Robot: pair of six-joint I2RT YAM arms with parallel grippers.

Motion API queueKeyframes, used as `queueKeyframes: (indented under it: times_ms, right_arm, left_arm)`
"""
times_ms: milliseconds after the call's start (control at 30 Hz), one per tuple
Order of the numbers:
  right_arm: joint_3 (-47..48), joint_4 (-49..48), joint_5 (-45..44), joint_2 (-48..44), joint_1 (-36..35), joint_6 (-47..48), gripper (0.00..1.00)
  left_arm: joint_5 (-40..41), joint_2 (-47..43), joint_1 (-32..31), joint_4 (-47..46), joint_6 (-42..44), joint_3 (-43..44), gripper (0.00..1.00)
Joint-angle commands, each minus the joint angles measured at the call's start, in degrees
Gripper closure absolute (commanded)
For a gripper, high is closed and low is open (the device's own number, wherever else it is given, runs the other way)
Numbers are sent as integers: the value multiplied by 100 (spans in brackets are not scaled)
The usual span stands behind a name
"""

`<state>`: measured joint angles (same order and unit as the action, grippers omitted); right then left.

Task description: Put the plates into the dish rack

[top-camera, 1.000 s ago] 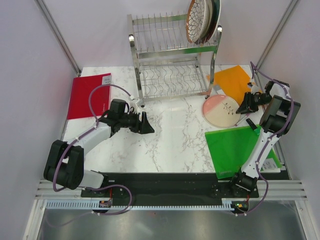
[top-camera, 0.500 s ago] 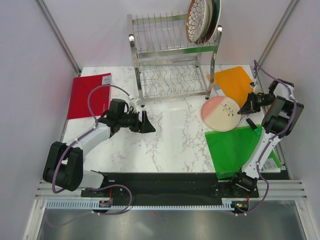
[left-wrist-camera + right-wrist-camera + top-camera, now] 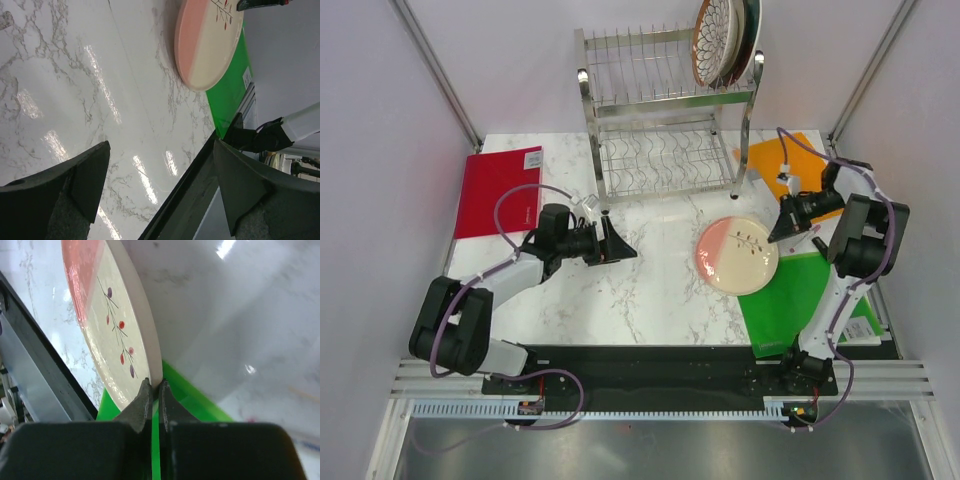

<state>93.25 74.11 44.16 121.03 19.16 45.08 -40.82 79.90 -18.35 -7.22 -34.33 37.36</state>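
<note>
The pink-and-cream plate (image 3: 737,252) is pinched at its rim by the right gripper (image 3: 782,228), tilted over the marble table (image 3: 660,285) (left gripper (image 3: 620,245) spread, empty). Next, a lift into the dish rack (image 3: 655,100) seems called for.

A white marble tabletop with grey veining (image 3: 660,290) is filling the middle of the scene, and a flat red board (image 3: 495,190) with a small white label near one corner is lying at the tabletop's far left corner. An orange board (image 3: 790,160) is resting at a skewed angle at the tabletop's far right corner, while a bright green board (image 3: 790,310) is lying along the tabletop's near right side, also turned askew. A black base plate (image 3: 650,368) is running across the tabletop's near edge, with a pale metal rail (image 3: 660,388) sitting just beyond it on the near side.
</note>
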Motion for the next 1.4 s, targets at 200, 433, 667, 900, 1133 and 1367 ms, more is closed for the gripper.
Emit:
queueKeyframes:
  times_ms: [200,433,667,900,1133,1367]
  right_arm:
    - [1212,948,1797,728,-1449,-526,100]
    - [1170,957,2140,834,-2161,-694,100]
    - [984,948,2545,729,-2487,-773,100]
    - [940,939,2624,623,-2821,-808,100]
    - [642,957,2413,299,-2804,-607,50]
    - [9,965,2466,-9,-2900,-53,39]
  left_arm:
    - [-225,596,-98,-1369,-294,-273,12]
    - [-163,887,-274,-1659,-101,-186,12]
    - [-137,1273,-511,-1835,-74,113,12]
    - [-646,1546,-749,-1950,-118,561,53]
    - [-2086,1090,-600,-1852,321,492,98]
    - [-2720,896,-530,-1800,445,385,98]
